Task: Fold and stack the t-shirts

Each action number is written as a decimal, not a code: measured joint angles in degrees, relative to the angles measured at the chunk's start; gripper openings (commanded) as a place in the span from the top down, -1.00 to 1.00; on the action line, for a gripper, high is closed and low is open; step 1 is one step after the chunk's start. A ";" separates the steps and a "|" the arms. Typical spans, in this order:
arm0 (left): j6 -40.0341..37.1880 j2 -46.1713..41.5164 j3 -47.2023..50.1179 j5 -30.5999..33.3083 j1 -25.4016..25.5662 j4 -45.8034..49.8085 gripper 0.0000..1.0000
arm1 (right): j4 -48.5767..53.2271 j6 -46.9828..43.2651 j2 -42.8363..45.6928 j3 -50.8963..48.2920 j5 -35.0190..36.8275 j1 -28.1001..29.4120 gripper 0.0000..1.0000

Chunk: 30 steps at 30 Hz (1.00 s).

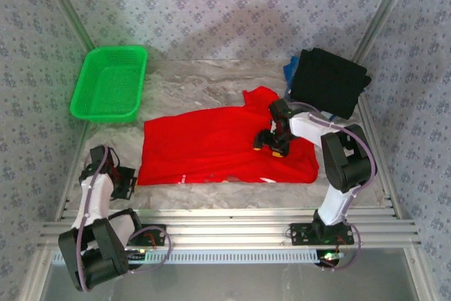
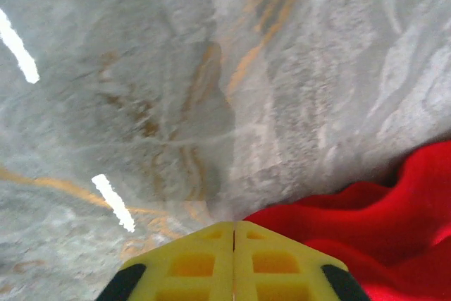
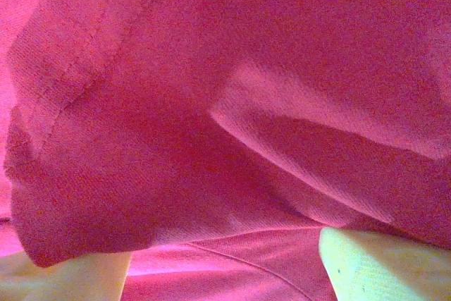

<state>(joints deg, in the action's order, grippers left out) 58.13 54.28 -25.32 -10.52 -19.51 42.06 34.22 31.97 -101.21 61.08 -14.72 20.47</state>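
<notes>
While my left pincer (image 2: 234, 225) is pressed together over the marbled table (image 2: 211, 68) at 8 o'clock, just beside the red t-shirt's (image 1: 211, 146) corner, my right pincer (image 3: 225, 262) is spread over a raised fold at the shirt's 3 o'clock side. Farther off are the black t-shirt (image 1: 328, 79) at 1 o'clock and the green basket (image 1: 109, 82) at 11.

Our top external camera looks down from above and behind the arm bases (image 1: 320, 234), far enough back to take in the whole bench (image 1: 211, 82) and the red t-shirt (image 1: 204, 146). The left wrist camera rides low, facing out past the left gripper (image 2: 234, 227) along bare bench, the shirt's edge at lower right. The right wrist camera sits nearly against the same red cloth, where we see the weave.
</notes>
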 measured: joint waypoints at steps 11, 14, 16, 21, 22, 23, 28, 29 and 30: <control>-0.92 -2.95 -12.66 5.33 6.56 4.90 -0.13 | -0.76 -0.48 2.16 -1.29 2.58 -0.28 -0.72; -1.51 -3.17 -15.47 5.14 10.29 3.82 -0.17 | -1.01 -1.18 2.89 -1.66 2.56 0.02 -0.97; -1.70 -2.58 -16.06 4.20 12.83 2.56 -0.17 | -1.38 -2.01 3.89 -2.05 2.43 0.09 -1.00; -1.64 5.73 -18.58 1.86 25.38 -3.02 -0.19 | -1.44 -3.85 9.75 -2.45 2.14 0.28 -1.00; -1.46 7.54 -18.82 1.09 27.52 -4.70 -0.19 | -1.36 -4.11 10.99 -2.45 2.08 0.22 -1.00; -1.44 9.29 -18.97 0.46 29.51 -6.49 -0.18 | -1.11 -4.37 12.46 -2.43 2.03 0.07 -1.00; -1.44 19.82 -21.16 -2.91 36.94 -13.14 -0.12 | 2.95 -4.04 15.43 -1.77 2.12 -3.32 -1.00; -1.36 21.68 -21.35 -3.41 37.51 -14.64 -0.11 | 3.87 -3.67 15.41 -1.79 2.58 -4.37 -1.00; -1.05 23.41 -21.29 -3.74 37.75 -16.02 -0.09 | 4.52 -3.17 15.41 -2.10 2.93 -5.31 -0.99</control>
<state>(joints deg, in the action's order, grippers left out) 57.08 77.69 -46.61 -14.26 18.24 26.04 38.74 28.80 -85.80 58.98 -11.79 15.16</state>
